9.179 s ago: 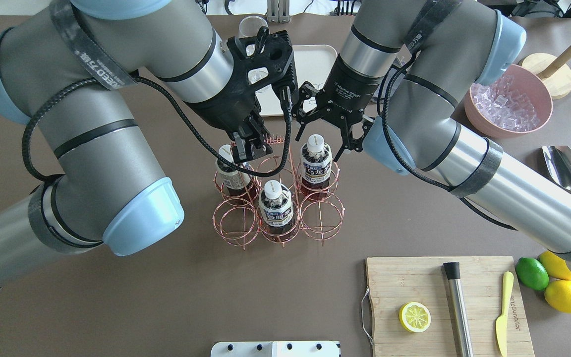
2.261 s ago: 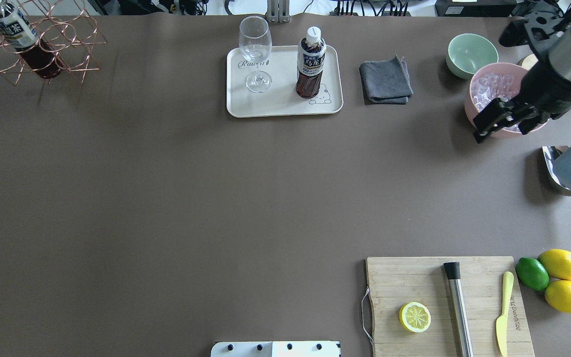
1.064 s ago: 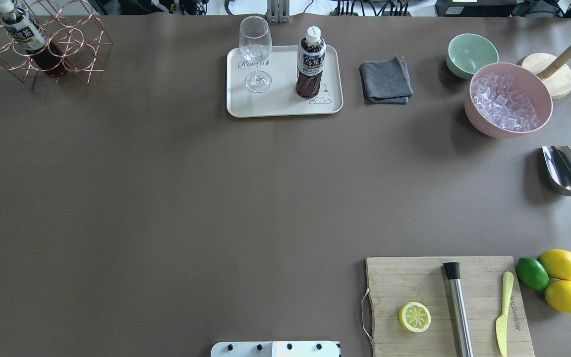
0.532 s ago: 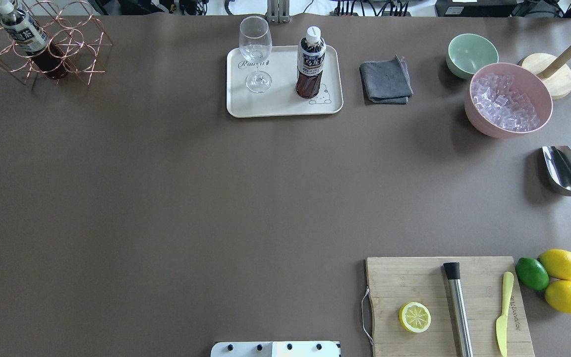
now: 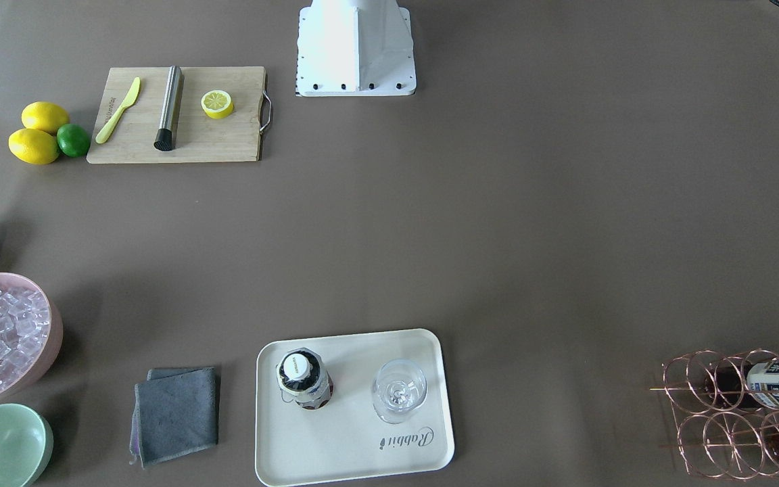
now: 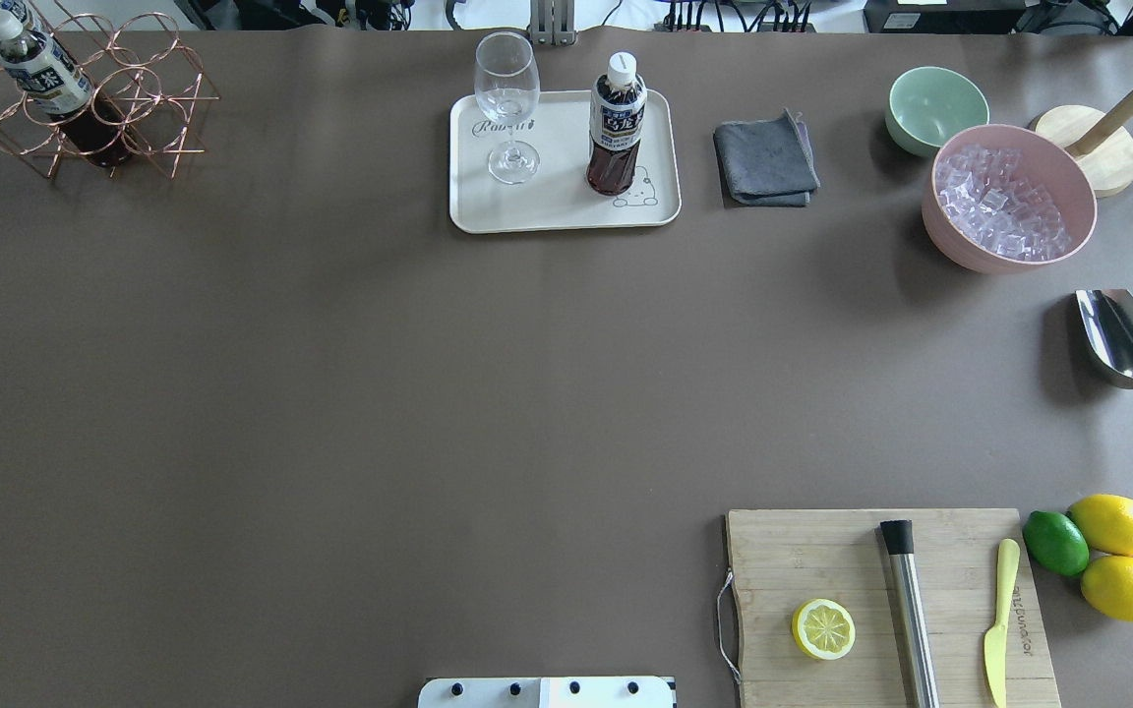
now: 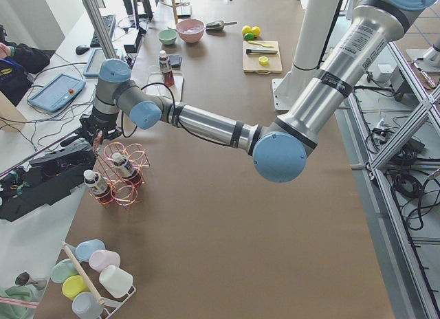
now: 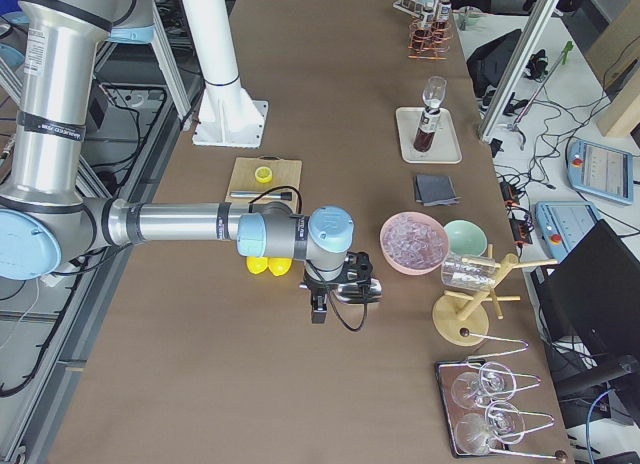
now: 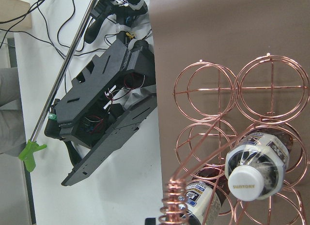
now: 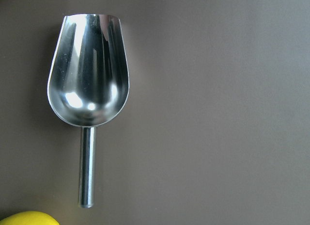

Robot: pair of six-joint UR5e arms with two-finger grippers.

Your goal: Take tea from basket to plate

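Tea (image 6: 616,123): upright on the plate (image 6: 566,202), on the half toward the robot's right, beside the bear drawing (image 6: 637,197). White cap on, dark brown fill to the shoulder, blue-printed label. No gripper near it.

Plate lies near the table's (image 6: 429,393) far edge. A wine glass (image 6: 507,103) stands on its other half, apart from the tea. A grey cloth (image 6: 765,162) lies just beside the plate on the robot's right. Wide bare brown table between plate and robot base.

Basket (image 6: 85,113): far corner on the robot's left, close to the edge, with two like bottles (image 7: 124,166) in its cells.

Left arm stretched long and low to that corner. Left gripper (image 7: 97,135) at the basket's coiled top handle (image 9: 172,205); spread or clamped, cannot tell.

Right arm reaches out low. Right gripper (image 8: 318,306) points down over the steel scoop (image 10: 89,79), well apart from the plate; finger state, cannot tell.
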